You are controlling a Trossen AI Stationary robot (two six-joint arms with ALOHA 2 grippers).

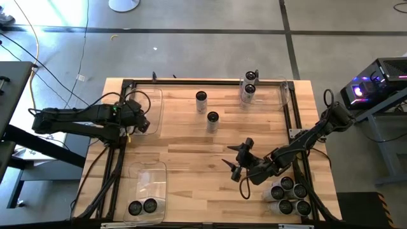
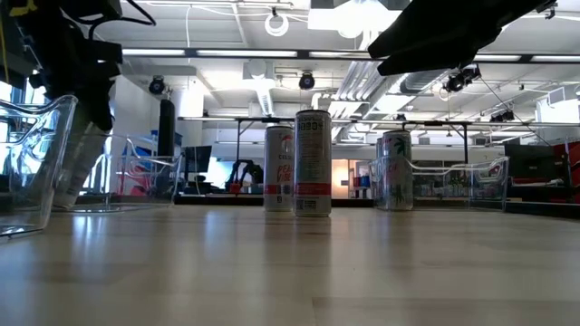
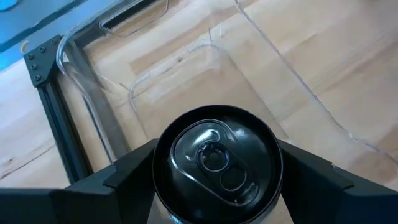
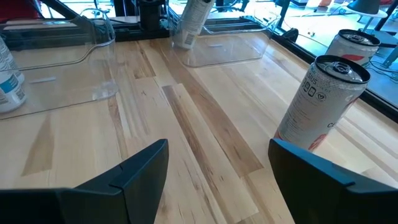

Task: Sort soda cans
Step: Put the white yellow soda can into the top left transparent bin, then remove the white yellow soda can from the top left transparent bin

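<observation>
My left gripper (image 1: pixel 137 121) is shut on a black-topped soda can (image 3: pixel 217 155) over the clear far-left bin (image 1: pixel 152 102); the low view shows this can (image 2: pixel 77 172) tilted inside the bin's walls. My right gripper (image 1: pixel 237 159) hovers open with nothing between its fingers, near the table's middle right. Ahead of it two cans (image 1: pixel 212 118) (image 1: pixel 201 97) stand upright on the wood. Two more cans (image 1: pixel 249 89) are in the far-right bin, and two (image 1: pixel 142 207) in the near-left bin. Several stand at the near right corner (image 1: pixel 287 194). My left gripper pinches the can's side wall just below its top rim (image 3: pixel 160 180) between its two fingers (image 3: pixel 118 180), which slant down from the table's left. The can is tilted, its lower end down inside the bin; whether it rests on the bin's floor cannot be told.
A dark metal frame (image 1: pixel 210 81) runs along the table's edges. The far-right bin (image 1: pixel 283 92) is clear plastic like the others. In the right wrist view the nearer middle can (image 4: pixel 323 102) stands just right of my open fingers. Bare wood lies in the table's middle.
</observation>
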